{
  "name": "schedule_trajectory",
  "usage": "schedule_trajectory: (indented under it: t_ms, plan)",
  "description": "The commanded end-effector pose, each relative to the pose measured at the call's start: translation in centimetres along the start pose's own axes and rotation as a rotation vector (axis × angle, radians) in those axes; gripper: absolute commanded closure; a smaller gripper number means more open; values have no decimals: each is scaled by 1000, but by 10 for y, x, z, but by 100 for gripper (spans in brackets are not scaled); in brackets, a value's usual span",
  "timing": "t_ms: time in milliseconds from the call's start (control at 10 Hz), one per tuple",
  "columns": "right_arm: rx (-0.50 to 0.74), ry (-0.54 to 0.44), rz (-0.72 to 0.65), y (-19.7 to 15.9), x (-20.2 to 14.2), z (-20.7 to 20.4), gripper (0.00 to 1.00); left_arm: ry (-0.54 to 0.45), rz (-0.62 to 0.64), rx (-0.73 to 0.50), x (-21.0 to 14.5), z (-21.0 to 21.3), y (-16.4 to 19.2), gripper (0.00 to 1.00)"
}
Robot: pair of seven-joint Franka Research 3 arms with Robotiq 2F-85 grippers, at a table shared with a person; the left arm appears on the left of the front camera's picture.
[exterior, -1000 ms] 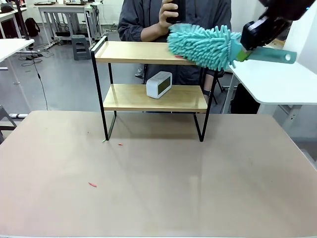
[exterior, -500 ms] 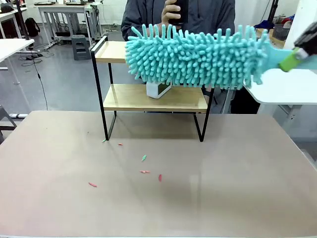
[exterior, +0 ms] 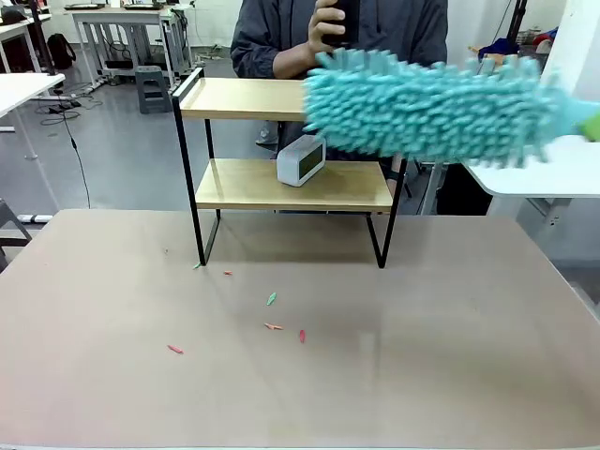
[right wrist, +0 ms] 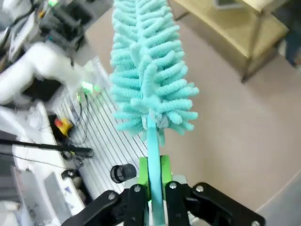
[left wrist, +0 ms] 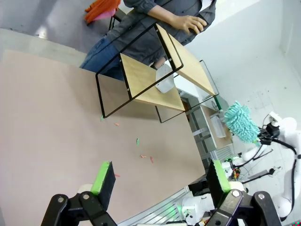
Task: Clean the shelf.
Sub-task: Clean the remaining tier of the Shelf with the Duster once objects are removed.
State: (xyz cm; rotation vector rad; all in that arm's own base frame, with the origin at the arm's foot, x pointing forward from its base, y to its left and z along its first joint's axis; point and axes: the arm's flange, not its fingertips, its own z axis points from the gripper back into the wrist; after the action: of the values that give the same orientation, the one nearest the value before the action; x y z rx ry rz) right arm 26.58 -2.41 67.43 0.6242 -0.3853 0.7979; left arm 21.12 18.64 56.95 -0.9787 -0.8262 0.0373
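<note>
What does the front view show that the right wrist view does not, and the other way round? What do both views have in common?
From the front view: the person's hand raised behind the shelf, and small coloured scraps lying on the table.
From the right wrist view: the right pincer, shut on the thin handle of the teal duster, with green pads on each side.
In both: the teal duster, the shelf and the table.

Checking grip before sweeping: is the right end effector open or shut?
Shut: the right end effector presses its green pads on both sides of the duster handle in the right wrist view.
</note>
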Motion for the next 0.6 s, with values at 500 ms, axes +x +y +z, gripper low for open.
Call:
schedule_trajectory:
  t_ms: [500]
  plan:
    - [-100, -98, -439, 0, -174, 49, 87, -10, -16, -13, 1, -3, -1, 0]
